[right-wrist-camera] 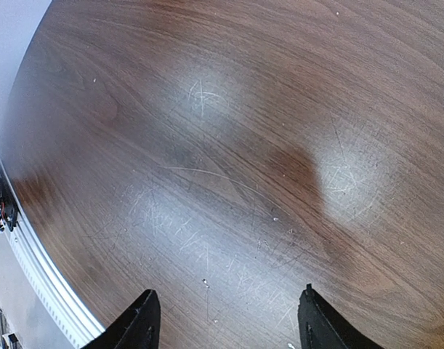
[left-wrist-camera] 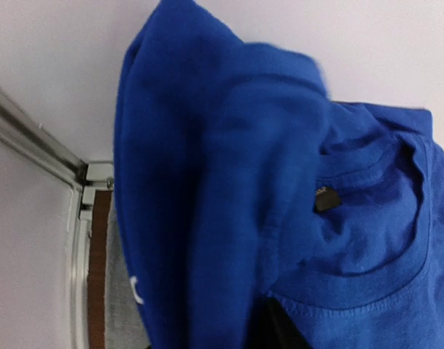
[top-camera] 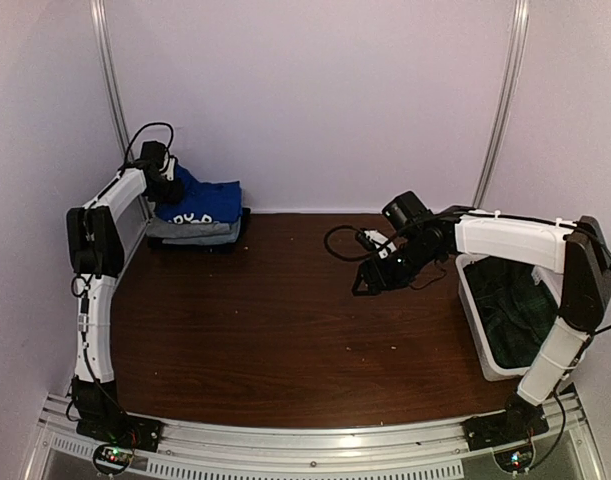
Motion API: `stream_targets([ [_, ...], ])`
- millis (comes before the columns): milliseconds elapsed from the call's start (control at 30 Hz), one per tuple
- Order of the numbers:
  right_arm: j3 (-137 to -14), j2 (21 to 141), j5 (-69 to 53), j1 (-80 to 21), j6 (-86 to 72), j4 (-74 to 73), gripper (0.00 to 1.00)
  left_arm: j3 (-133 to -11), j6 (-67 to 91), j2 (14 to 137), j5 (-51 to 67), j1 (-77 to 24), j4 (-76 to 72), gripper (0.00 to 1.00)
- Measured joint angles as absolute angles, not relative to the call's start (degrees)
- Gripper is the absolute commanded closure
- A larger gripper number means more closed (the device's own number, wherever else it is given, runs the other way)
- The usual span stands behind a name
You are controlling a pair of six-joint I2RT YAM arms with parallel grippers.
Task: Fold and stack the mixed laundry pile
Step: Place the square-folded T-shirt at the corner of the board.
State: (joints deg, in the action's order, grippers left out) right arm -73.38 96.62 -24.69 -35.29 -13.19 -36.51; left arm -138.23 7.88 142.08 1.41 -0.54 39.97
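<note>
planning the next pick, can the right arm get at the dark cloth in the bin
Probably yes: the right gripper is open and empty beside the open-topped bin, and nothing covers the dark cloth.

Top cam: we look down from above & behind over the whole table (top-camera: 285, 330). Left wrist cam sits v. close to blue cloth (left-wrist-camera: 265, 182). Right wrist cam faces the table just below its fingers (right-wrist-camera: 138, 323), a patch shared w/ top view.
</note>
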Motion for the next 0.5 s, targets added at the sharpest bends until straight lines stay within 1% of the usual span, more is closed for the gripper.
stream_targets([
  [133, -74.13, 96.77, -24.73, -35.18, -13.17, -37.28, 0.33, -138.26, 9.02, 142.52, -0.54, -0.27, 39.7, 0.42],
  [200, -74.19, 96.77, -24.73, -34.94, -13.17, -37.54, 0.33, -139.11, 9.98, 142.54, -2.72, 0.14, 40.21, 0.31],
  [267, -74.22, 96.77, -24.71, -34.39, -13.19, -37.8, 0.33, -140.51, 10.7, 142.54, -5.34, 0.91, 41.19, 0.21],
  [300, -74.22, 96.77, -24.71, -34.04, -13.17, -37.87, 0.33, -141.34, 10.9, 142.54, -6.92, 1.48, 41.58, 0.17],
  [367, -74.22, 96.77, -24.69, -33.34, -13.19, -38.0, 0.33, -142.54, 11.29, 142.39, -10.44, 2.81, 42.02, 0.15],
  [500, -74.22, 96.42, -24.67, -32.23, -13.19, -38.11, 0.33, -142.45, 11.31, 141.58, -14.37, 4.99, 44.12, 0.15],
])
